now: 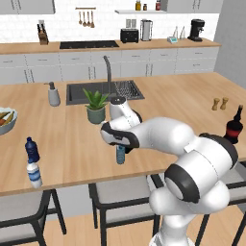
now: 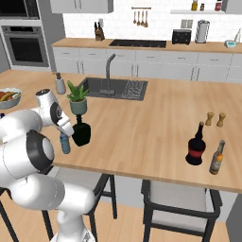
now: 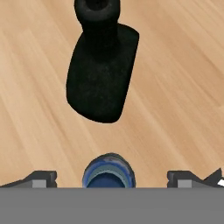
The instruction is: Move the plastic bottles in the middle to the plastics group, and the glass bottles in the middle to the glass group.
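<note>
A translucent pale blue-grey plastic bottle (image 1: 120, 155) (image 2: 64, 143) stands near the counter's front edge. My gripper (image 3: 111, 179) is open directly above it. In the hand view its blue top (image 3: 108, 172) sits between the two fingertips (image 3: 43, 178), with a gap on each side. Just behind it stands the squat all-black glass bottle (image 2: 81, 133) (image 3: 103, 65). Far left, the navy plastics-group bottle (image 1: 31, 149) stands with the clear-white, blue-banded plastic bottle (image 1: 34, 174) right beside it. The red-labelled glass-group bottle (image 1: 234, 126) (image 2: 195, 147) is at the far right.
A potted plant (image 1: 96, 106) (image 2: 77, 99) stands behind the black bottle, in front of the sink (image 1: 103, 91). An amber bottle (image 2: 217, 158) stands beside the red-labelled one, with salt and pepper shakers (image 2: 215, 118) behind. A soap dispenser (image 1: 54, 94) and a fruit bowl (image 1: 5, 120) are at left. Stools stand below the counter edge.
</note>
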You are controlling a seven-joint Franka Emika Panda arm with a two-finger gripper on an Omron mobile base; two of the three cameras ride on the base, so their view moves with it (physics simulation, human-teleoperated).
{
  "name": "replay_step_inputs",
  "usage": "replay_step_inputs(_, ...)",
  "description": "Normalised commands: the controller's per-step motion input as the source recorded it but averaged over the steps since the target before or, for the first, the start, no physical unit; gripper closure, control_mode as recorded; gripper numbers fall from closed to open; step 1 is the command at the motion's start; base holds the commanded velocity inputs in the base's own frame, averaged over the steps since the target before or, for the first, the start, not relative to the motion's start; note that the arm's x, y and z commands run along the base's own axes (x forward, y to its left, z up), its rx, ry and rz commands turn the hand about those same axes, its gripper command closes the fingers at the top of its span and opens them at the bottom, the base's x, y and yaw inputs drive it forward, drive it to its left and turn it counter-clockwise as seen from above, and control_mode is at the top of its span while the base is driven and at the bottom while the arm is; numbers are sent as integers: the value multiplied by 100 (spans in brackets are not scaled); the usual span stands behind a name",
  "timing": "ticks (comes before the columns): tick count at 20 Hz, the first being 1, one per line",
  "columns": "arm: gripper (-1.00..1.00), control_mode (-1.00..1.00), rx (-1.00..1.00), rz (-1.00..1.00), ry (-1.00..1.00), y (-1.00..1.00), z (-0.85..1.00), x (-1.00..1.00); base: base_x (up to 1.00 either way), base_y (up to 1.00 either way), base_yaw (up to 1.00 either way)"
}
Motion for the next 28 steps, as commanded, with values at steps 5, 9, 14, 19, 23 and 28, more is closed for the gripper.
replay_step_inputs(5,-100,-100,0,0,0,0,0,0,0,0,0)
replay_step_inputs(9,-100,-100,0,0,0,0,0,0,0,0,0)
replay_step_inputs(14,100,-100,0,0,0,0,0,0,0,0,0)
replay_step_inputs(19,100,-100,0,0,0,0,0,0,0,0,0)
replay_step_inputs(23,100,-100,0,0,0,0,0,0,0,0,0)
replay_step_inputs(28,100,-100,0,0,0,0,0,0,0,0,0)
